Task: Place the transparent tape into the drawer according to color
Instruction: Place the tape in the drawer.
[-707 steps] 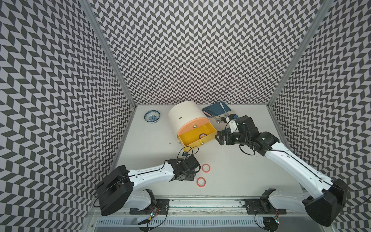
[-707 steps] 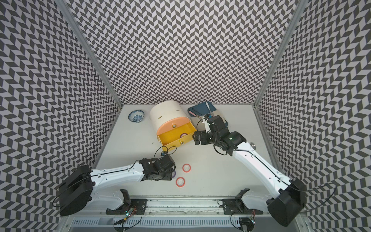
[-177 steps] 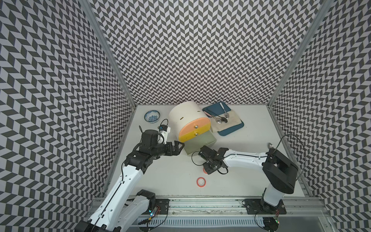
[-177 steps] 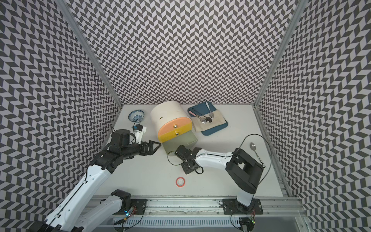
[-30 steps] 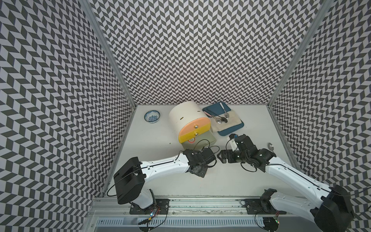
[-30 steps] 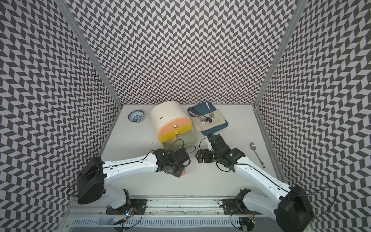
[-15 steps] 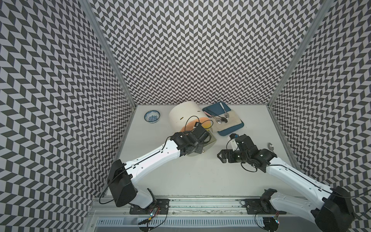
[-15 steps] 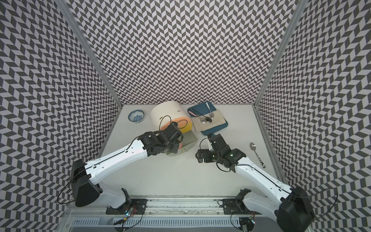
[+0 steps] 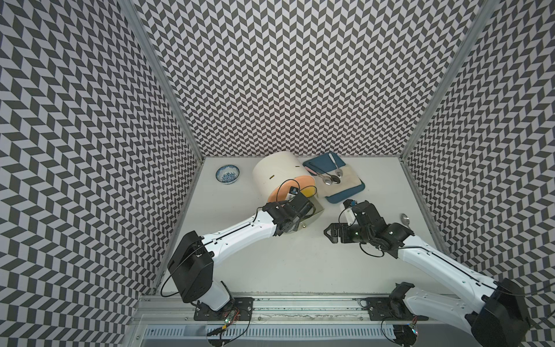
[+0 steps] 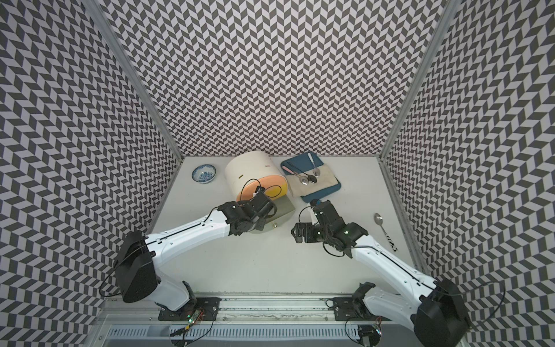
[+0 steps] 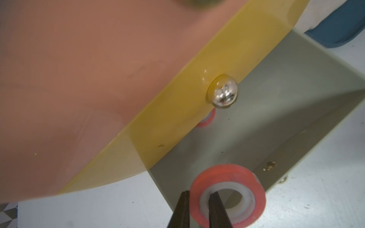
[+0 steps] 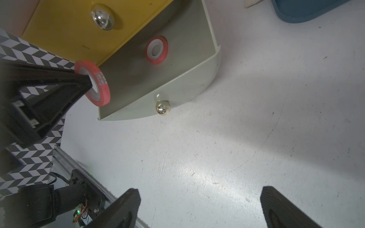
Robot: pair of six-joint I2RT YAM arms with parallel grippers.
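Left claw (image 11: 198,209) is pinched on the wall of a red-rimmed tape ring (image 11: 227,177), one finger through the white core and one outside. It holds the ring tilted above the side-wall corner of the open grey-green drawer (image 12: 187,86), not yet over the middle of the drawer floor. A second red-rimmed ring (image 12: 157,50) lies flat further inside this drawer, partly under the closed yellow drawer front (image 12: 65,33) directly above it, so the colour match appears sound. Recommended: carry the ring further in over bare drawer floor, clear of the yellow front's knob and the resting ring, lower it until near flat, then part the fingers and draw the inner finger straight out of the core so the ring is not dragged over the wall. Right claw (image 9: 332,235) is spread wide and empty, beside the drawer's front and well apart from it. The worktop (image 9: 300,270) is pale, scuffed and flat. No loose ring shows around the drawer. Chevron-patterned panels (image 9: 270,75) enclose the cell behind and to both sides of the drawer.
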